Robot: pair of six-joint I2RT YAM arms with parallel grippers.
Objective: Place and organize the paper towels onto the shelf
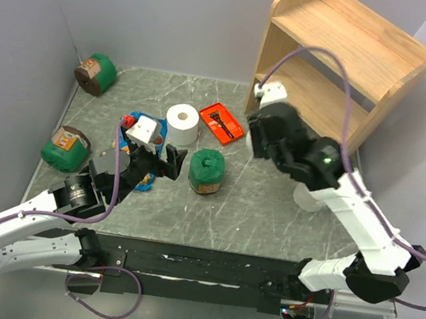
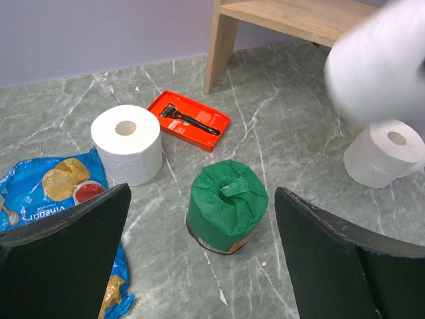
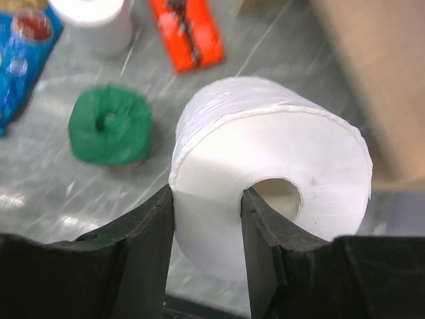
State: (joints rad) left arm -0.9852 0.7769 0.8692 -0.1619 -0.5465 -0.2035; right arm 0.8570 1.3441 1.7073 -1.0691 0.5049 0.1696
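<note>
- The right gripper (image 3: 207, 226) has its jaws clamped on the wall of one paper towel roll (image 3: 265, 146). One finger looks to sit inside the hollow tube and the other presses the outer wrap. The roll hangs in the air just in front of the shelf (image 1: 350, 44), at the left end of its lower tier, and is not yet on a board.
- A second roll (image 1: 307, 198) stands on end on the table (image 1: 266, 232) in front of the shelf, partly under the right arm.
- A third roll (image 1: 182, 124) stands on end further out to the shelf's left, just beside the orange tray (image 1: 221, 122) holding a razor.
- The left gripper (image 2: 202, 199) holds nothing. Its jaws are wide apart and face a green canister (image 2: 226, 206) well out from the shelf.
- From here these rolls look very light and soft. The wrap should dent under a squeeze rather than slip, and nothing about them seems breakable.
- The stiffer centre tube is probably the best purchase. A pinch through the wall, as on the held roll, should keep it from sagging or spinning.
- Laid on its side a roll would likely wander off a tier, so I'd set each down on a flat end.
- Both table rolls have their tubes facing up, which suits the same grip from above.
</note>
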